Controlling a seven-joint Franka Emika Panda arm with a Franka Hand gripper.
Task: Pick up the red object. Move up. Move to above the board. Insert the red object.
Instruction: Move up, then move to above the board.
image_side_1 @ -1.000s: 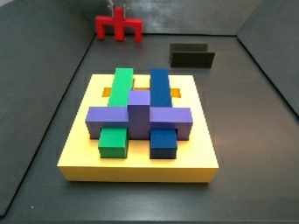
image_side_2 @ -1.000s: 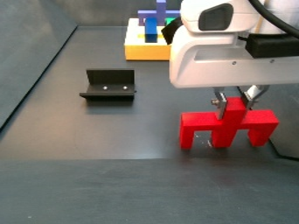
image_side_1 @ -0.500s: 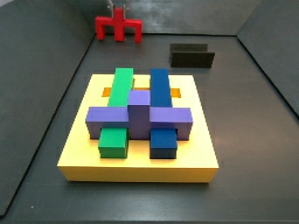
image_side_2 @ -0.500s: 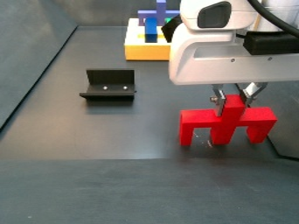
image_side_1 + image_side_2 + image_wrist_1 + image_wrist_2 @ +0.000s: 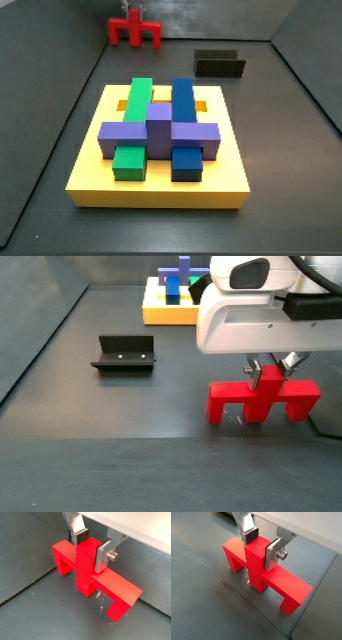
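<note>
At the far end of the floor, well apart from the board (image 5: 160, 140), my gripper (image 5: 92, 546) has its fingers closed against the stub of the red object (image 5: 93, 579). Versus a second ago, the piece has only nudged sideways and shows no clear lift. Grasp looks made, so moving up comes next.

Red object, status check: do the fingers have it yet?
Gripper down over red object, fingers flanking its upright stub. Contact clear; legs look grounded. Board across the floor, fixture off to the side.
</note>
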